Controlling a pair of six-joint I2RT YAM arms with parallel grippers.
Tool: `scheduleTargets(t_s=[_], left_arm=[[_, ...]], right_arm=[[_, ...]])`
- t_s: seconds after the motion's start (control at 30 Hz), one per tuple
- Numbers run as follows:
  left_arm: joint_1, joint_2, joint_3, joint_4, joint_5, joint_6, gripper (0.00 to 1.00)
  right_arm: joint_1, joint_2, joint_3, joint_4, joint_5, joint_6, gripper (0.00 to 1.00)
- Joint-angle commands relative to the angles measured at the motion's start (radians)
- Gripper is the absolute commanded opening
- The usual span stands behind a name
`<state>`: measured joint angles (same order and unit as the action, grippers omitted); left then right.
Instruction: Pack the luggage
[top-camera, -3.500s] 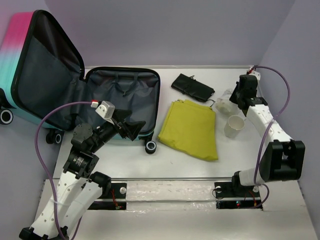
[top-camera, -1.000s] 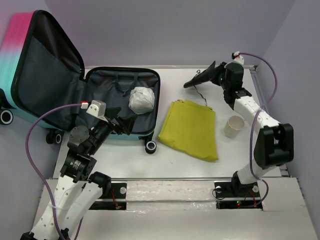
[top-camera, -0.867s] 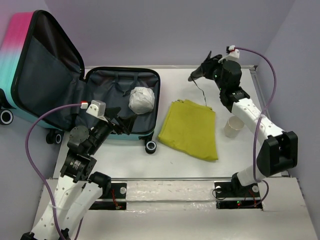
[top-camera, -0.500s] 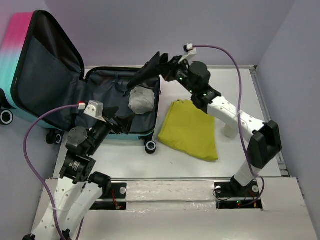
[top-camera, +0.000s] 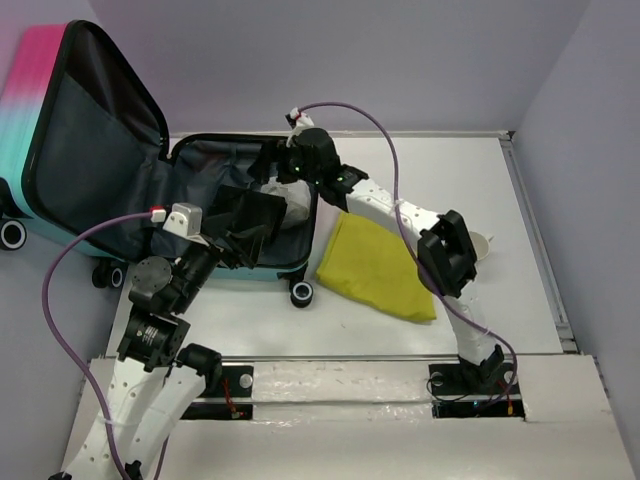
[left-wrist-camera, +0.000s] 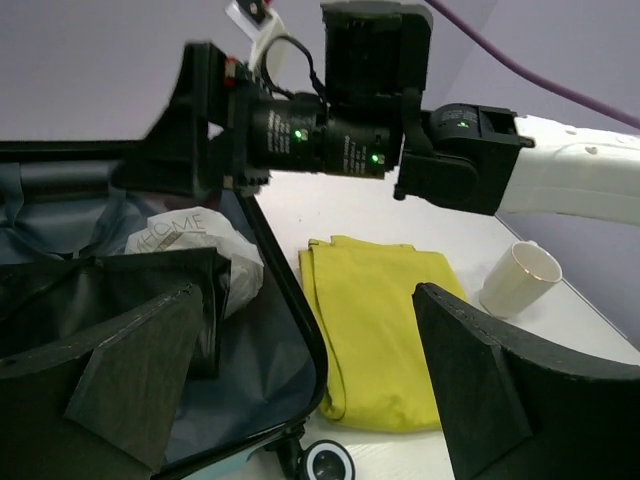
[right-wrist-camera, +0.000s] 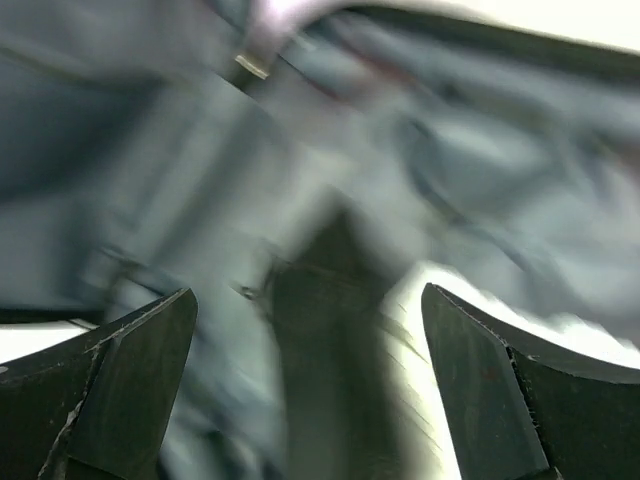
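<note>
The right jaws have swung across into the luggage (top-camera: 95, 140), released, apparently dropping the pouch (top-camera: 255, 206); left jaws wait released alongside.

I'm driving this from afar in a robotics lab cell: plain lilac partition walls (top-camera: 400, 60) box in a white tabletop (top-camera: 480, 300), and black arm mounts (top-camera: 228, 384) are bolted to its near edge.
</note>
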<state>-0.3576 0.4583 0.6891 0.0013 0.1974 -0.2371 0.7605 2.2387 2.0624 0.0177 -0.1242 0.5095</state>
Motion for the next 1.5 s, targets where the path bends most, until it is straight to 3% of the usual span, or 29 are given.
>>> scheduleTargets(t_s=[0.0, 0.1, 0.13, 0.17, 0.23, 0.3, 0.4, 0.53, 0.67, 0.97, 1.17, 1.23, 1.27, 1.33, 1.47], left_arm=[[0.003, -0.013, 0.041, 0.034, -0.003, 0.001, 0.99], [0.000, -0.015, 0.043, 0.032, -0.010, -0.002, 0.99], [-0.001, -0.015, 0.041, 0.031, -0.013, -0.004, 0.99], [-0.003, -0.017, 0.041, 0.029, -0.019, -0.004, 0.99], [-0.009, -0.018, 0.041, 0.029, -0.023, -0.005, 0.99], [-0.014, -0.017, 0.041, 0.031, -0.021, -0.008, 0.99], [-0.026, -0.012, 0.041, 0.032, -0.015, -0.008, 0.99], [-0.044, -0.013, 0.040, 0.032, -0.019, -0.008, 0.99], [-0.066, -0.015, 0.038, 0.031, -0.026, -0.005, 0.99], [-0.109, -0.043, 0.040, 0.023, -0.042, -0.001, 0.99], [-0.126, -0.052, 0.041, 0.020, -0.047, 0.002, 0.99], [-0.127, -0.058, 0.043, 0.017, -0.055, 0.002, 0.99], [-0.129, -0.058, 0.044, 0.017, -0.058, 0.004, 0.99], [-0.132, -0.058, 0.044, 0.016, -0.059, 0.005, 0.99], [-0.138, -0.058, 0.044, 0.014, -0.061, 0.007, 0.99]], right_arm=[[-0.065, -0.236, -0.161, -0.091, 0.119, -0.097, 0.98], [-0.140, -0.506, -0.393, -0.085, 0.248, -0.146, 0.90], [-0.141, -0.507, -0.453, -0.085, 0.248, -0.157, 0.87], [-0.174, -0.624, -0.587, -0.090, 0.317, -0.166, 0.71], [-0.213, -0.741, -0.721, -0.116, 0.406, -0.163, 0.66], [-0.291, -0.897, -0.899, -0.215, 0.541, -0.119, 0.70], [-0.404, -1.106, -1.144, -0.292, 0.708, -0.030, 0.89], [-0.565, -1.282, -1.338, -0.328, 0.756, 0.069, 0.89], [-0.624, -1.334, -1.397, -0.402, 0.765, 0.151, 0.80], [-0.644, -1.331, -1.437, -0.492, 0.798, 0.265, 0.75], [-0.644, -1.214, -1.430, -0.438, 0.741, 0.291, 0.55], [-0.653, -1.161, -1.432, -0.415, 0.738, 0.307, 0.38], [-0.653, -1.148, -1.433, -0.404, 0.738, 0.307, 0.23], [-0.653, -1.149, -1.418, -0.386, 0.733, 0.281, 0.07], [-0.607, -1.301, -1.381, -0.252, 0.651, 0.055, 0.07]])
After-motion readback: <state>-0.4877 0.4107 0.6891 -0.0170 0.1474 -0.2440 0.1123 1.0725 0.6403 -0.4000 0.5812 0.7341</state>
